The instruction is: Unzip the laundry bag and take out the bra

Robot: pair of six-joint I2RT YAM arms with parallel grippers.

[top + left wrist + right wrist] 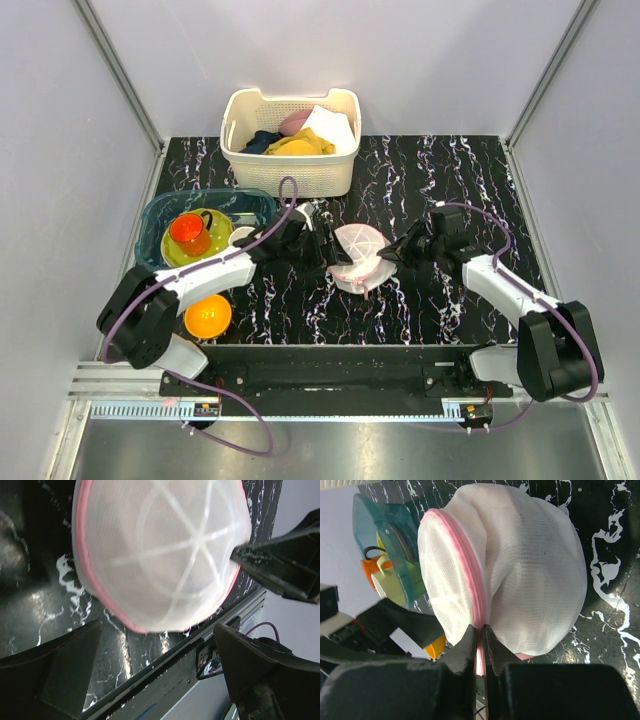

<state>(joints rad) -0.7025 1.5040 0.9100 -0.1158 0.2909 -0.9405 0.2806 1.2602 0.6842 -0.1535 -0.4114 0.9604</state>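
The laundry bag [358, 257] is a round domed white mesh case with a pink zip rim, lying mid-table between both arms. In the right wrist view the laundry bag [520, 565] stands on edge with its halves closed. My right gripper [481, 630] is shut on the pink zip rim at the bag's right side [386, 257]. My left gripper [156, 627] is wide open, its fingers on either side of the bag's lower rim, at the bag's left side [315, 248]. The laundry bag [160, 555] fills the left wrist view. The bra is hidden.
A white slatted basket [290, 140] of clothes stands at the back. A teal bin [160, 215] at the left holds an orange cup [189, 233] on a green plate. An orange bowl [207, 316] lies by the left arm. The table's front rail [340, 360] is close.
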